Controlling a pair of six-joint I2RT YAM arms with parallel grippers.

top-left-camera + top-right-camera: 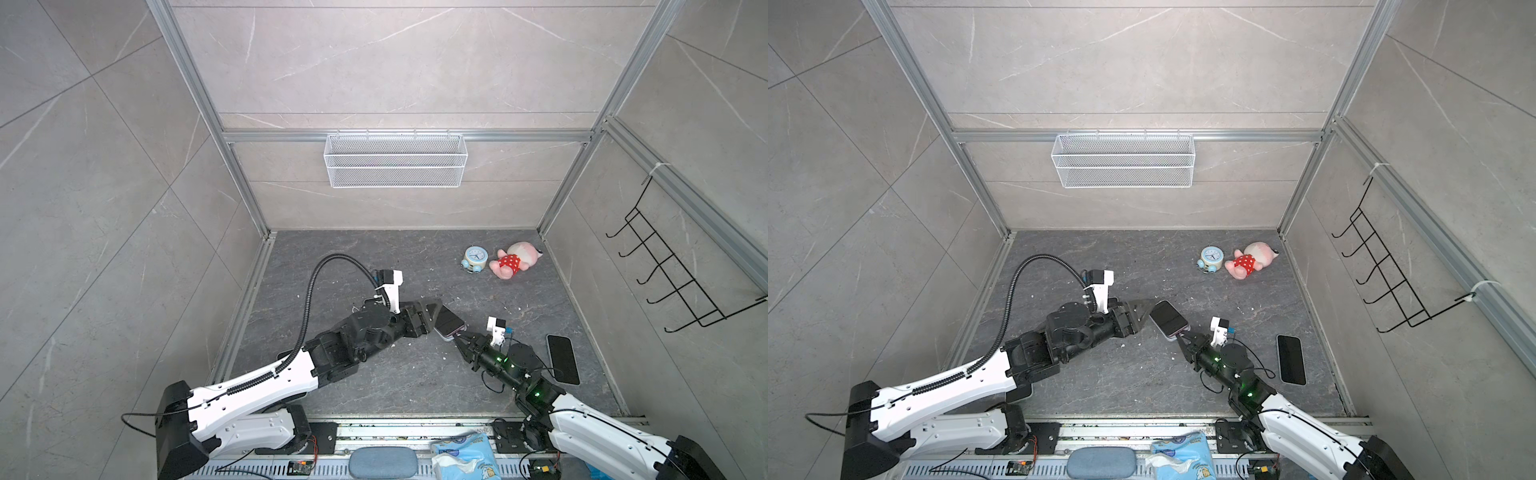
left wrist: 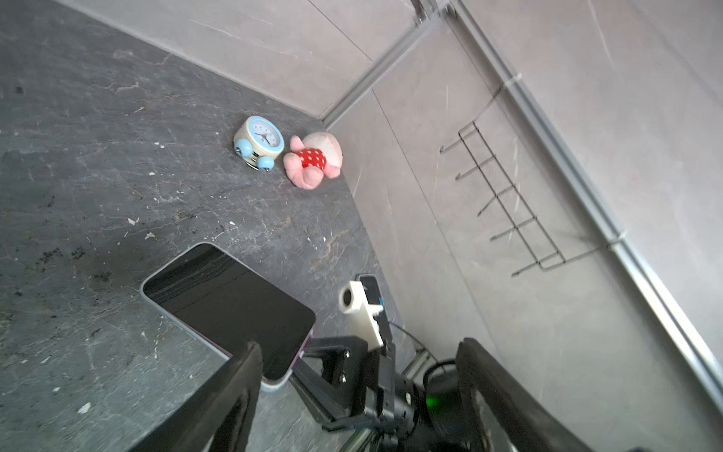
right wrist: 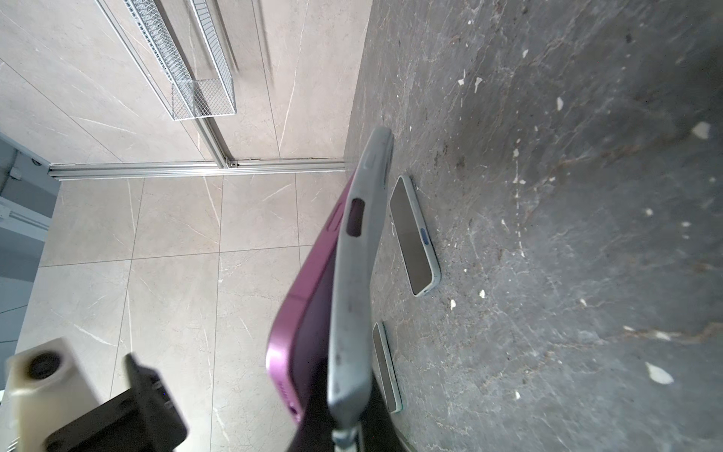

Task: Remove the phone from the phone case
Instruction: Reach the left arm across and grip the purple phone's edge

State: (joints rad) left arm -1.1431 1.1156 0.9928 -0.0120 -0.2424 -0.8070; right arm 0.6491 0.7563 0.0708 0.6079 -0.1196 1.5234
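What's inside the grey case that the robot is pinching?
A purple phone, dark screen showing, with one long edge sticking out of the grey case. The right gripper pinches the case's end. The phone's back is hidden by the case.

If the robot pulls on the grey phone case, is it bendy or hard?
Probably bendy: the case is peeled away from the purple phone along one side. Likely light: the right claw holds both up by one end. Its dull surface looks grippy, not slippery.
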